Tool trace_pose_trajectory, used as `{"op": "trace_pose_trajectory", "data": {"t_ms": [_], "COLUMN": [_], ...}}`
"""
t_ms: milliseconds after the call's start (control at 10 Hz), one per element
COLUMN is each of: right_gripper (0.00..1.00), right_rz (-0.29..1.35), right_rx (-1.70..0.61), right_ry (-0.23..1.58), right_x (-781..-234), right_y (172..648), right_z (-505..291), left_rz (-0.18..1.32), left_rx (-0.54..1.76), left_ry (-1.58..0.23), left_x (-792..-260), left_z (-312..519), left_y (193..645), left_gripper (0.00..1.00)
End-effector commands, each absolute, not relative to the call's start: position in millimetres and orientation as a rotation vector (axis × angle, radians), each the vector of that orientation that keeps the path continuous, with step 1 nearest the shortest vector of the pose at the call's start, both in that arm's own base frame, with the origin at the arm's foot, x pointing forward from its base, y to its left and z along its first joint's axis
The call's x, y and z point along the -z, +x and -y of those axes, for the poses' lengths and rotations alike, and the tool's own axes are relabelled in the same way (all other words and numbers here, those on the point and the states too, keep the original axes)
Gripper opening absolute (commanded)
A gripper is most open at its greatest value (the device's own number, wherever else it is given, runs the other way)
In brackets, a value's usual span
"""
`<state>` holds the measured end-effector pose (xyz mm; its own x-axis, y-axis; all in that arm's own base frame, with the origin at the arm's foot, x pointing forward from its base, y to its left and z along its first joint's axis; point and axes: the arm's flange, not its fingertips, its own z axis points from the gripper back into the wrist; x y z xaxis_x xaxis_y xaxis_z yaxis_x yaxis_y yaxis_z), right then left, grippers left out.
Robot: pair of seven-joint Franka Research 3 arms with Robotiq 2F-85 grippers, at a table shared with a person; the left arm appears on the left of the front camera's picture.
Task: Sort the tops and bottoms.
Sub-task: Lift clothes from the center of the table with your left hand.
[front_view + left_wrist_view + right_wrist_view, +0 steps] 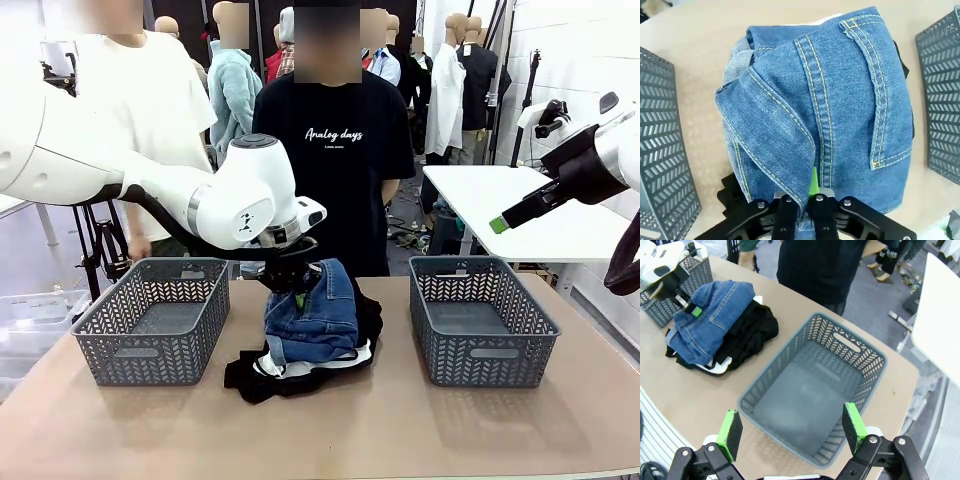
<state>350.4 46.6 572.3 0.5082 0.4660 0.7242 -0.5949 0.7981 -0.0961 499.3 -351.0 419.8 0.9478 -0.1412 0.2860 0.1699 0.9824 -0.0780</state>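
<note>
A pile of clothes lies in the middle of the table, with folded blue jeans (318, 312) on top of a black garment (300, 375) and a bit of white cloth. My left gripper (292, 290) is down on the pile's far side, shut on a fold of the jeans (830, 100). In the left wrist view its fingers (785, 212) pinch the denim, a green pad showing behind the fold. My right gripper (500, 224) hangs high at the right, open and holding nothing. The right wrist view shows it (791, 427) above the right basket (815, 390), with the jeans (710, 315) farther off.
Two grey plastic baskets flank the pile, one on the left (155, 320) and one on the right (480, 320), both with nothing inside. A person in a black T-shirt (345, 150) stands at the far edge. A white table (520, 205) is behind at the right.
</note>
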Motion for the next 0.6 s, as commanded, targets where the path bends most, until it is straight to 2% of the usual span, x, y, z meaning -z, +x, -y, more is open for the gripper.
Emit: {"op": "trace_pose_trajectory", "data": {"t_ms": [0,100,200,500], "right_gripper": [1.0,1.0,1.0,1.0], "right_rz": [0.817,0.817,0.817,0.817], "right_rx": [-0.641,-0.641,-0.641,-0.641], "right_ry": [0.18,0.18,0.18,0.18], "right_x": [-568.7,-568.7,-568.7,-568.7], "right_y": [350.3,350.3,350.3,350.3], "right_z": [-48.4,-48.4,-48.4,-48.4], "left_rz": [0.304,0.357,0.288,0.307], "left_rx": [0.164,0.267,0.157,0.188], "left_ry": [-0.147,-0.18,-0.113,-0.125], "left_x": [-423.7,-432.8,-421.3,-424.9], "left_z": [350.2,351.0,352.3,354.3], "left_y": [494.2,486.5,499.0,497.7], "left_gripper": [0.0,0.0,0.0,0.0]}}
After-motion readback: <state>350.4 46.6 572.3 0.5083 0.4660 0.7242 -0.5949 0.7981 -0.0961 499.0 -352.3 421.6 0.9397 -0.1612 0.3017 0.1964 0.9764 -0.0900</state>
